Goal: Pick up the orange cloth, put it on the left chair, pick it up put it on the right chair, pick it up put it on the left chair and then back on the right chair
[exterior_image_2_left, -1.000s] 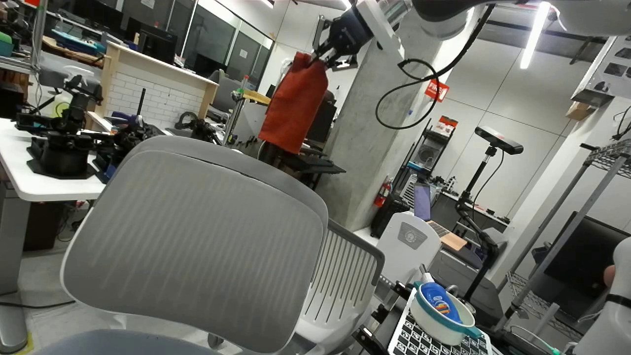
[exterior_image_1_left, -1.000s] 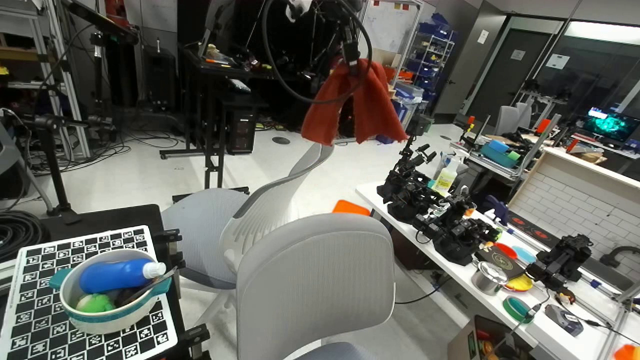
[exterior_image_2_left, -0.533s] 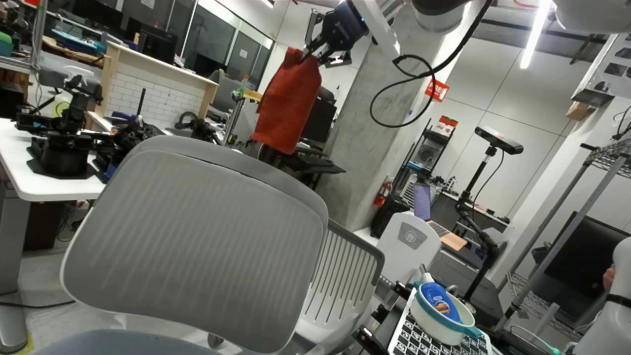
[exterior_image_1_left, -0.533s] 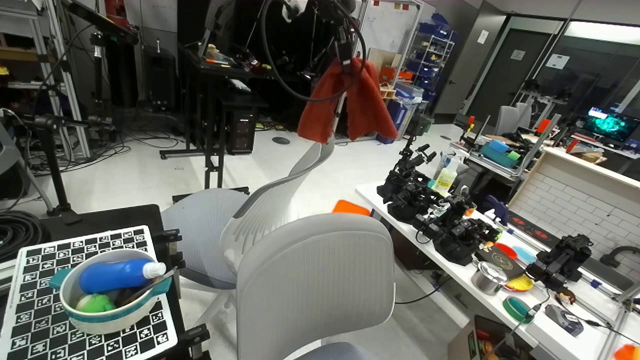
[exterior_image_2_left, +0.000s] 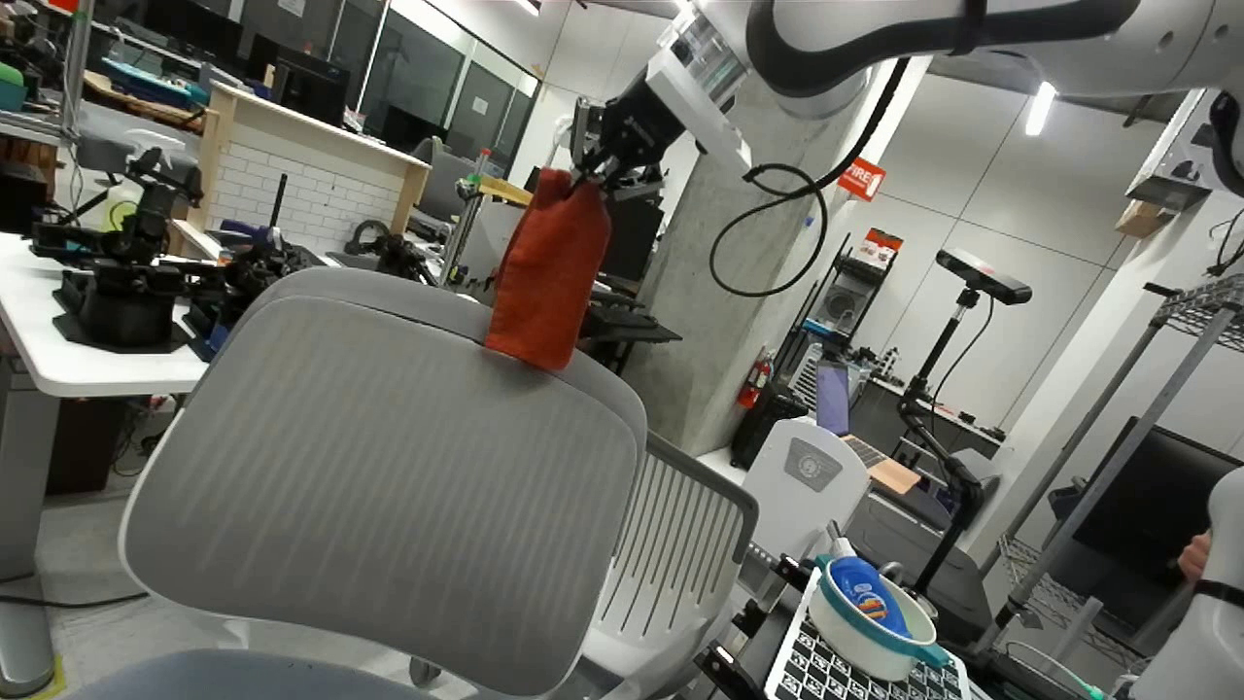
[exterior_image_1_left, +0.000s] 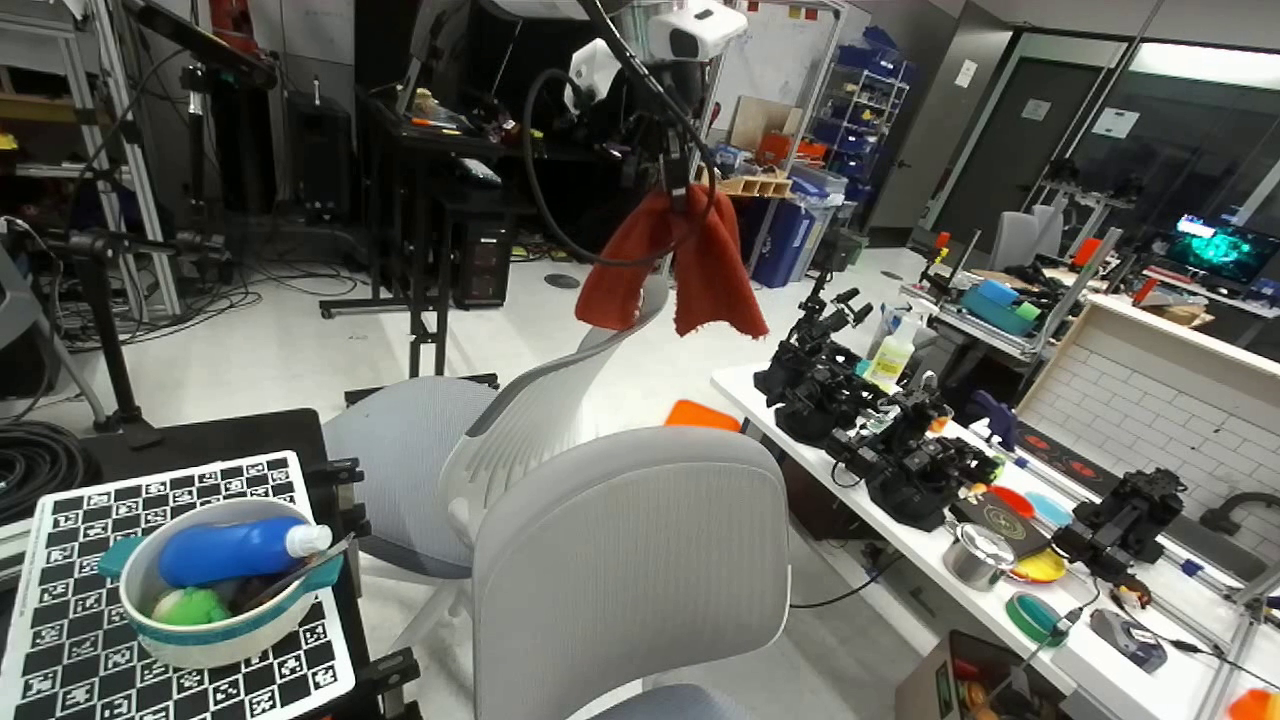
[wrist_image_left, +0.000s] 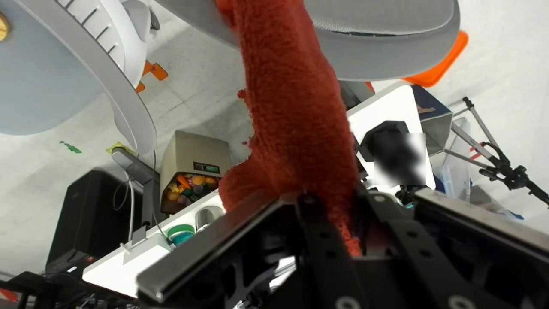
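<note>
The pincer [exterior_image_1_left: 677, 192], clamped on the orange cloth [exterior_image_1_left: 715, 280], dangles it with the left chair [exterior_image_1_left: 512, 430] at seven o'clock and the right chair [exterior_image_1_left: 630, 560] at six in an exterior view; rounds done cannot be told, but the final right-chair placing seems left.

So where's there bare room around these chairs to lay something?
The left chair shows bare seat between its backrest and the black tabletop; the right chair shows a bare rim above its mesh. Crowded: the left chair's top, overlapped in both exterior views by the orange cloth in the hand, and the white table, bearing black equipment.
</note>
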You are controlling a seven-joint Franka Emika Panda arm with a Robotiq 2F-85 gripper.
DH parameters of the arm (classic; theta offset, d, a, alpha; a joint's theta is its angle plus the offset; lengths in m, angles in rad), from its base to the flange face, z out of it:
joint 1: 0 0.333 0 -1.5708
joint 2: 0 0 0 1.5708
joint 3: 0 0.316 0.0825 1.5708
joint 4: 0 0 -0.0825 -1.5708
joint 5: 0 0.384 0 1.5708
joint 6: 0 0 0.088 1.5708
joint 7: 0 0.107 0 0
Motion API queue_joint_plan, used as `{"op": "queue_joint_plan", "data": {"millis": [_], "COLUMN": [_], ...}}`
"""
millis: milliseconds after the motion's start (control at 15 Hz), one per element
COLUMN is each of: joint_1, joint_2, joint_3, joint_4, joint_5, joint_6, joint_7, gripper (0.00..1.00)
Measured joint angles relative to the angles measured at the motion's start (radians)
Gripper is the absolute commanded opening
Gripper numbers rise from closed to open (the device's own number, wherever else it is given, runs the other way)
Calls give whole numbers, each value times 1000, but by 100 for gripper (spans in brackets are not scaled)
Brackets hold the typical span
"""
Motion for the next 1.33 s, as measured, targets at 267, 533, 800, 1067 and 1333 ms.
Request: {"op": "queue_joint_plan", "data": {"millis": [267,533,800,1067,1333], "joint_1": [0,-1,-3,-6,-6], "joint_2": [34,55,60,59,59], "joint_3": [-4,-15,-31,-42,-43], "joint_4": [-4,-5,-4,3,6], "joint_5": [1,2,2,2,2], "joint_6": [1,1,1,1,1], "joint_7": [0,0,0,-1,-2], "gripper": [41,62,92,100,100]}}
